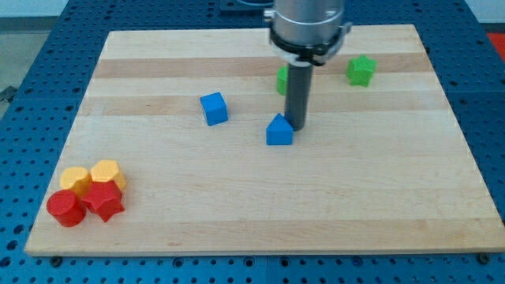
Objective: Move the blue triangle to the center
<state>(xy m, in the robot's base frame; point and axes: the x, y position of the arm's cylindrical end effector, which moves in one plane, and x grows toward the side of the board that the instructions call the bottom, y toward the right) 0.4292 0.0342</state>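
The blue triangle [278, 131] sits near the middle of the wooden board [260, 213]. My tip [297, 126] is at the triangle's upper right edge, touching it or nearly so. The dark rod rises from there to the arm's grey end at the view's top. A blue cube [214, 108] lies to the triangle's upper left, apart from it.
A green block [282, 80] is partly hidden behind the rod. A green star-like block [360, 70] lies at the upper right. At the lower left a cluster holds two yellow blocks [76, 179] [106, 172], a red cylinder [65, 208] and a red star-like block [103, 200].
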